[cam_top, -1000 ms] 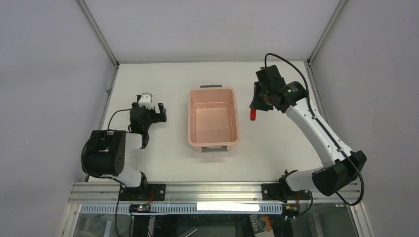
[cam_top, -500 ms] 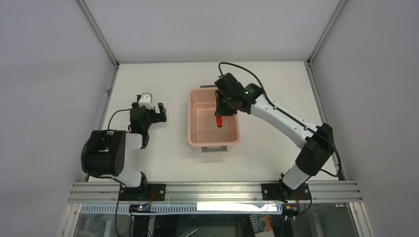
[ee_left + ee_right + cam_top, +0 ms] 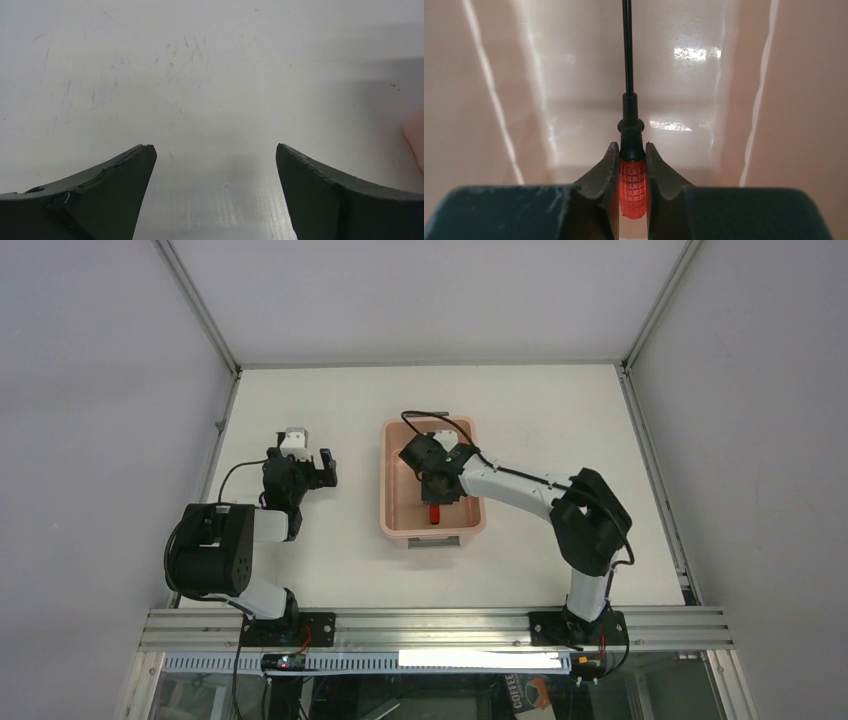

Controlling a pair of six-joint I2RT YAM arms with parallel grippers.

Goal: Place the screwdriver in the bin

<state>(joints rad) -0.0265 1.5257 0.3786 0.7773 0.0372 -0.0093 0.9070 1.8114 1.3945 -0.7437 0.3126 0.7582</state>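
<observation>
The salmon-pink bin (image 3: pixel 392 527) stands in the middle of the table, grey handles at both short ends. My right gripper (image 3: pixel 433 502) hangs inside it, over its near half, shut on the screwdriver (image 3: pixel 632 187). The red grid-patterned handle sits between the two fingers, and the thin dark shaft points away along the bin's floor (image 3: pixel 589 80). From above only the red handle (image 3: pixel 434 513) shows below the gripper. My left gripper (image 3: pixel 215 165) is open over bare table, left of the bin, with nothing between its fingers.
A sliver of the bin's pink corner (image 3: pixel 415 135) shows at the right edge of the left wrist view. The left arm (image 3: pixel 290 472) rests folded near the table's left side. Metal frame rails border the white table (image 3: pixel 560 400).
My right arm has swung left from beside the bin's right side to over and then down into the bin, carrying the screwdriver. The left arm has not moved.
</observation>
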